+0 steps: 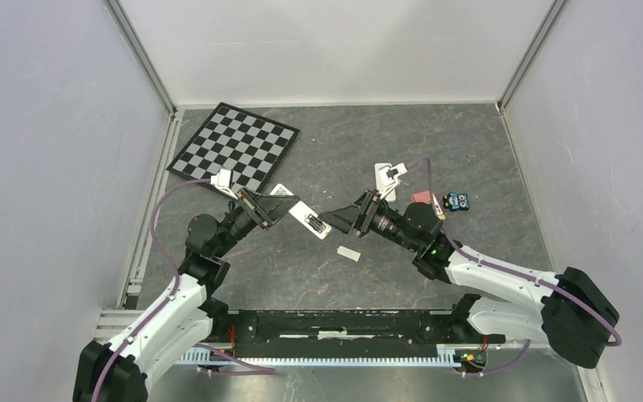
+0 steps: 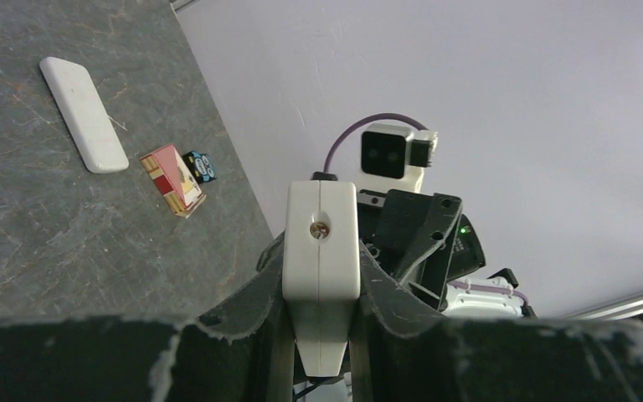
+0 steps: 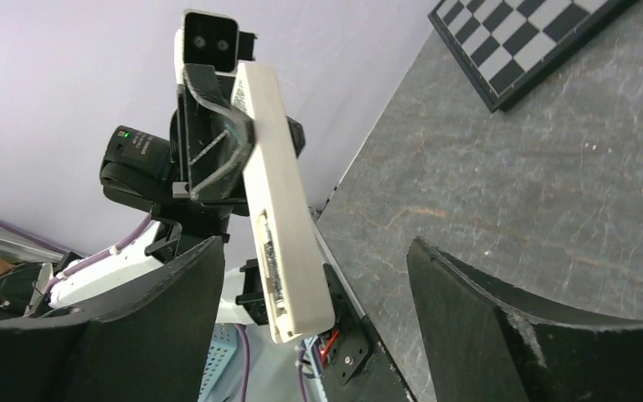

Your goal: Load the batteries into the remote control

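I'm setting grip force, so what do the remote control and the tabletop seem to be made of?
The remote control looks like hard white plastic with a matte finish: even colour, a moulded seam and a small screw on its end. The tabletop looks like dark grey stone or a stone-print laminate, with pale veins and low sheen; which one cannot be told.

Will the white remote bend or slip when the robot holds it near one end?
Probably no bending: the remote control juts straight out of the left gripper without sagging, so it looks stiff. It seems light, since a pinch near one end holds it. Its smooth shell might slip if the open right gripper pushes hard.
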{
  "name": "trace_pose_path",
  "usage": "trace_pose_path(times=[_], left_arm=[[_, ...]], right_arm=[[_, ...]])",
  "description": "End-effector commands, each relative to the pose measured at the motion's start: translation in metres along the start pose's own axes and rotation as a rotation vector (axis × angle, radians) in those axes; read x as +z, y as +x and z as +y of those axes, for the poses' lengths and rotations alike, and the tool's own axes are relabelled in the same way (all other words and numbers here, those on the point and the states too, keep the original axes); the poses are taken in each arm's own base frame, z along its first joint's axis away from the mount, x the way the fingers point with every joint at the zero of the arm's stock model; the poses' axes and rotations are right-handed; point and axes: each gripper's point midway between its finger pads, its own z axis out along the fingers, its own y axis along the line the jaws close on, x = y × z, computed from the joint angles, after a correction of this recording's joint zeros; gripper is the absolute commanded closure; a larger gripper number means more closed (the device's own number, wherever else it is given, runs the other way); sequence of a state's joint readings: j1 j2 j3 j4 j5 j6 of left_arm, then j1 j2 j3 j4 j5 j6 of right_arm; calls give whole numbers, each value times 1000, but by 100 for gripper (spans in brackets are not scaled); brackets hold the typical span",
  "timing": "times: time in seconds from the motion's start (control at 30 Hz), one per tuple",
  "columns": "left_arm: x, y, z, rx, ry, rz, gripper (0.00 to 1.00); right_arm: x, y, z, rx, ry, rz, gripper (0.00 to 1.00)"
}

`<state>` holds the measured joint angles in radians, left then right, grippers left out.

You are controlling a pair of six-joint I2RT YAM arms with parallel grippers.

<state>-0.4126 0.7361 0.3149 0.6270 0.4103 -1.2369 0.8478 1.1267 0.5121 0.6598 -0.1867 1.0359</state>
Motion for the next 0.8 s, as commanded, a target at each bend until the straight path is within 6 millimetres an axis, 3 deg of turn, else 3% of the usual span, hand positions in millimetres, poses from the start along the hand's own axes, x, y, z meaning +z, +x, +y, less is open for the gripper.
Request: trace_pose_path(times=[0.0,0.13,0.27,0.53,0.77], left_arm=[[1,-5,-18,110,48,-3,98],[2,-5,-17,115,44,0,98],[2,-3,-19,123,50,15,98],[2,1,-25,136,80,45,98],[2,4,-36,151,124,70,98]], right_arm=[[-1,-17,15,-150,-36,-32,18],[6,-12,38,-350,-159,41,26],[13,-5,26,-489,-113,137,30],[22,6,15,-525,-101,213,41],[24,14,-2,-504,-52,245,70]])
